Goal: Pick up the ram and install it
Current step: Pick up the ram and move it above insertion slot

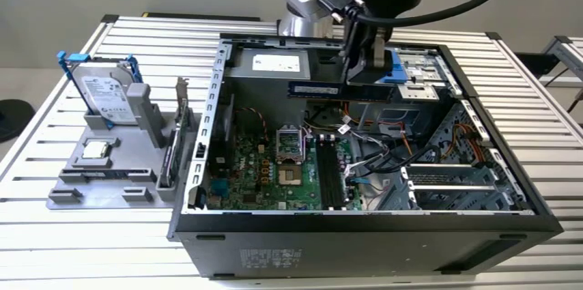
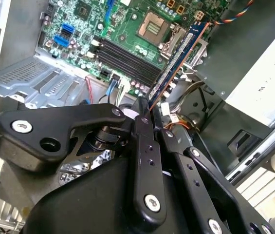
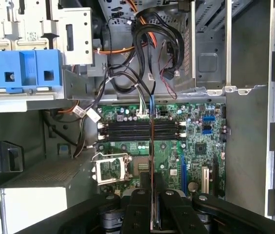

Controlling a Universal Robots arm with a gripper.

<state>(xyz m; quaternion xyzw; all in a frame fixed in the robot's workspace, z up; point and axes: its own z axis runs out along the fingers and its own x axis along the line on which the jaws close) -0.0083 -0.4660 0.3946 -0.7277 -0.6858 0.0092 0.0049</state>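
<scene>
Ram (image 1: 315, 89) pick done, install not: exterior view has it held level in the gripper (image 1: 367, 82) above the open case (image 1: 364, 235), well apart from the mobo DIMM slots (image 1: 328, 174); second wrist view shows fingers (image 2: 144, 141) clamped tight on the middle; first wrist view: ram edge-on, unseated, slots look empty.

Bright, even light, prob. overhead; white slatted metal table (image 1: 54, 235) glares at 8 o'clock; black open computer case (image 1: 364, 242) shadowed inside.
</scene>
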